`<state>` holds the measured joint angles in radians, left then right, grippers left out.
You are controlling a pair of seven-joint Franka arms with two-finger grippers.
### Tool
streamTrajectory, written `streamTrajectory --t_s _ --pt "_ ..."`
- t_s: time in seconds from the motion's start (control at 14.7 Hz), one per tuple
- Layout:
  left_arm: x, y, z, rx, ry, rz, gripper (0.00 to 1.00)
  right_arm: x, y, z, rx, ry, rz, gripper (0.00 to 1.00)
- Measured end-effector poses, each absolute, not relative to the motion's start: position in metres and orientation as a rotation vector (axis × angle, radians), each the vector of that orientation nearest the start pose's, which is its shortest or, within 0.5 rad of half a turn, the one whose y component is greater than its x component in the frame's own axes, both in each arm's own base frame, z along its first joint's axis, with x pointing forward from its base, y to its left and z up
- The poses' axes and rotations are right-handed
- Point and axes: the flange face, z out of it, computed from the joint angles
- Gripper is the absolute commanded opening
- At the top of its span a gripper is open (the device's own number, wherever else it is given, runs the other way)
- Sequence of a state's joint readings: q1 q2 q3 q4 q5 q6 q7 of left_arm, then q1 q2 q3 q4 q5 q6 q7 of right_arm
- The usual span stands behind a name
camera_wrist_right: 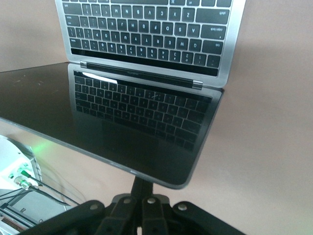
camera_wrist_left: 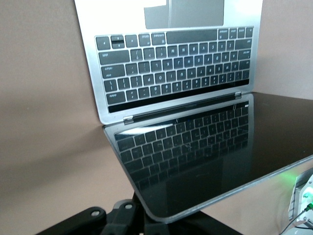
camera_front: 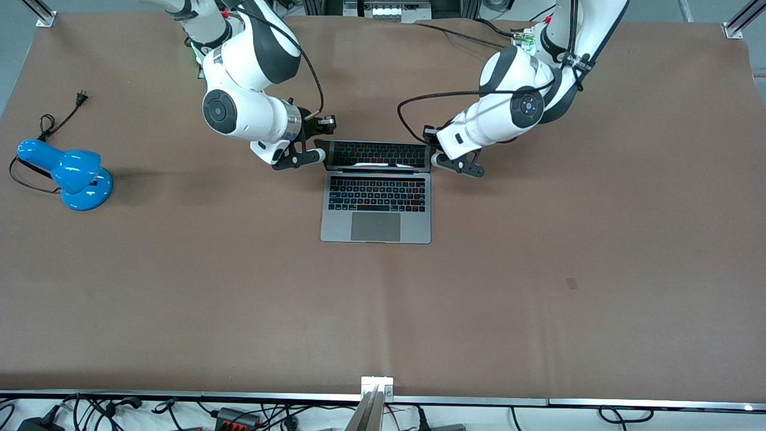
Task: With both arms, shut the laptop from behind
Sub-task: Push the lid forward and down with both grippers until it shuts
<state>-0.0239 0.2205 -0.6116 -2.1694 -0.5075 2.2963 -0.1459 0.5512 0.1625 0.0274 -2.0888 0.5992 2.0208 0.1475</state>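
Observation:
The silver-grey laptop (camera_front: 376,206) stands open in the middle of the table, its dark screen (camera_front: 378,154) tilted back from the black keyboard. My right gripper (camera_front: 317,157) is at the lid's top corner toward the right arm's end. In the right wrist view its shut fingers (camera_wrist_right: 142,188) reach behind the top edge of the lid. My left gripper (camera_front: 435,159) is at the lid's other top corner. In the left wrist view the left gripper (camera_wrist_left: 142,213) is shut and mostly hidden by the lid corner (camera_wrist_left: 166,210).
A blue desk lamp (camera_front: 72,173) with a black cord lies on the brown table (camera_front: 538,269) toward the right arm's end. Cables and a metal rail run along the table's edge nearest the front camera.

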Motion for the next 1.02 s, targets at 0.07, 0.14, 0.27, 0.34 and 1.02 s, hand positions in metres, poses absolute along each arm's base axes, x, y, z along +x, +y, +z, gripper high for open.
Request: streamTrajectory --t_s 0.07,0.14,0.27,0.34,1.02 --pt "0.445 -0.335 0.309 -3.539 0.216 0.459 0.0 0.447 0.328 0.338 -2.69 -0.132 0.531 0.0" --pt "0.449 -0.335 0.309 -3.546 0.209 0.455 0.0 0.451 0.329 0.339 -2.689 -0.128 0.523 0.0" --pt "0.46 -0.333 0.31 -3.563 0.187 0.444 0.0 0.463 0.327 0.339 -2.688 -0.112 0.507 0.0" --pt "0.466 -0.331 0.309 -3.571 0.169 0.443 0.0 0.471 0.326 0.336 -2.687 -0.1 0.501 0.0" --pt "0.526 -0.315 0.269 -3.605 0.066 0.485 0.0 0.533 0.332 0.304 -2.709 -0.066 0.467 0.0"
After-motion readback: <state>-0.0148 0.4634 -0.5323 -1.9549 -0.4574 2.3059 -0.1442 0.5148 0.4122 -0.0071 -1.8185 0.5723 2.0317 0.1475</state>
